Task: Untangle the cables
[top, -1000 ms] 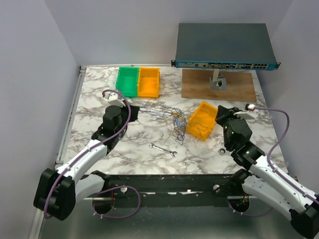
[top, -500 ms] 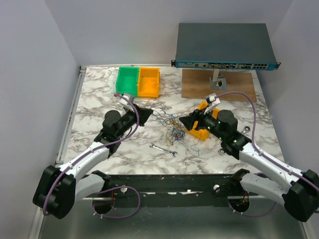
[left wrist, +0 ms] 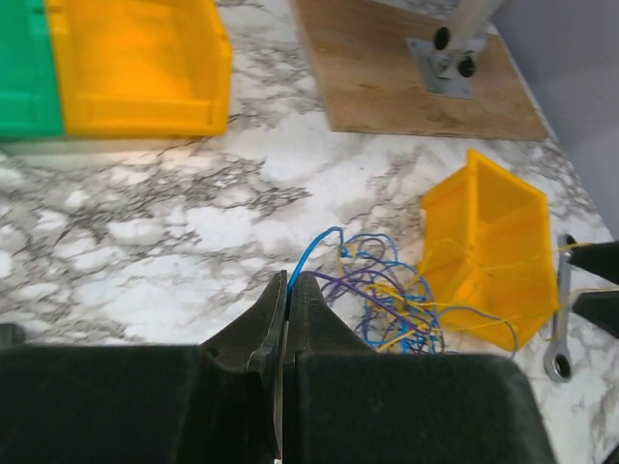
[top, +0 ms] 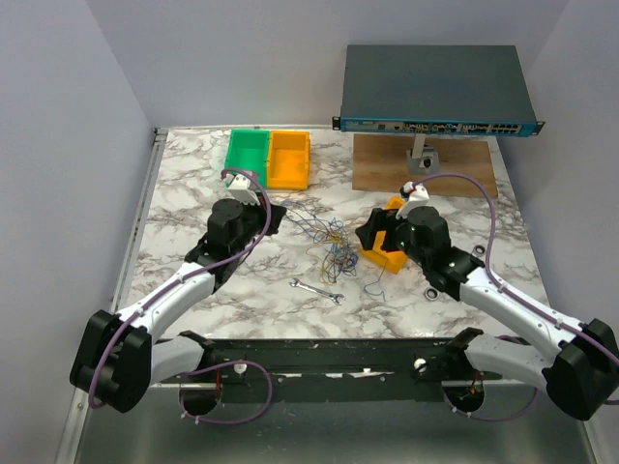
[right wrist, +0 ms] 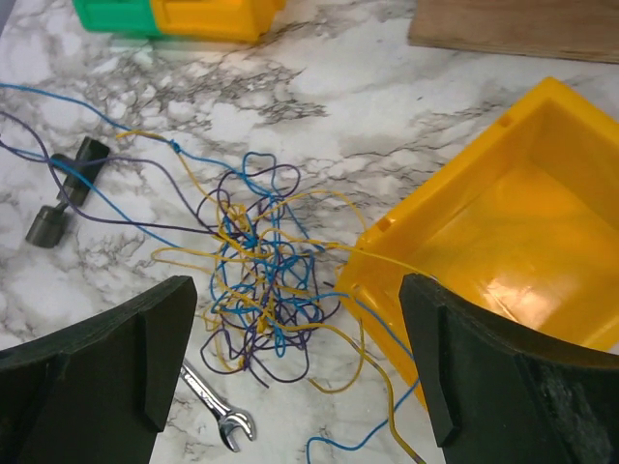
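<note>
The cables lie as a loose tangle of thin blue, yellow-orange and dark purple wires on the marble table, between the two arms. My left gripper is just left of the tangle. In the left wrist view it is shut on a blue and a purple strand that run to the cables. My right gripper hovers over the tangle's right side, at the near corner of a small orange bin. In the right wrist view it is open above the cables, holding nothing. One yellow strand lies over the bin's rim.
A small wrench lies just in front of the tangle. A green and an orange bin stand at the back left. A network switch sits on a stand over a wooden board. A small dark metal piece lies left of the tangle.
My right arm swung left from the table's right side to the orange bin and tangle, and its jaws opened wide. My left gripper stayed shut on its strands, shifting slightly.
</note>
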Controlling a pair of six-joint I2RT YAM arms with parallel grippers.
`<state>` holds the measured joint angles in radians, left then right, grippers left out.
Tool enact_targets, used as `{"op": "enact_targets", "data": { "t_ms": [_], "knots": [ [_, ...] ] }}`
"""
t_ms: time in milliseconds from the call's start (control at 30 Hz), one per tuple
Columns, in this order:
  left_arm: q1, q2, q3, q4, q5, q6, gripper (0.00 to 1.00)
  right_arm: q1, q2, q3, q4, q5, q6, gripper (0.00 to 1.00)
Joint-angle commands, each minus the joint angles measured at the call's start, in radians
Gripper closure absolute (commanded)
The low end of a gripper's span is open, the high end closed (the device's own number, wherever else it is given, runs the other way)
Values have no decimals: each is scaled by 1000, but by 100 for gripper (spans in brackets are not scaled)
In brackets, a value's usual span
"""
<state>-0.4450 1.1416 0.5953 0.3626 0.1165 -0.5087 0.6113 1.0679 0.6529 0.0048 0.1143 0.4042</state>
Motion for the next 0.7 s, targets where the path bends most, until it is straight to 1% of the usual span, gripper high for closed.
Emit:
{"op": "enact_targets", "data": {
  "t_ms": [0, 167, 233, 300, 400, 533, 667],
  "knots": [
    [20, 2, 25, -135, -180, -44, 99, -4, -82, -15, -102, 210, 44, 4],
    [20, -16, 52, -260, -379, -80, 98, -5, -159, -28, -173, 393, 95, 4],
    [20, -19, 56, -305, -457, -112, 98, -4, -188, -28, -209, 487, 131, 0],
    [20, -18, 57, -336, -520, -145, 100, -4, -217, -27, -240, 572, 155, 0],
    [22, -9, 59, -345, -540, -159, 100, -5, -279, -28, -270, 659, 182, 0],
    [25, 14, 77, -361, -540, -166, 100, -4, -368, -32, -269, 683, 184, 0],
    [26, 17, 83, -389, -551, -172, 100, -4, -396, -25, -277, 698, 180, 0]
  ]
}}
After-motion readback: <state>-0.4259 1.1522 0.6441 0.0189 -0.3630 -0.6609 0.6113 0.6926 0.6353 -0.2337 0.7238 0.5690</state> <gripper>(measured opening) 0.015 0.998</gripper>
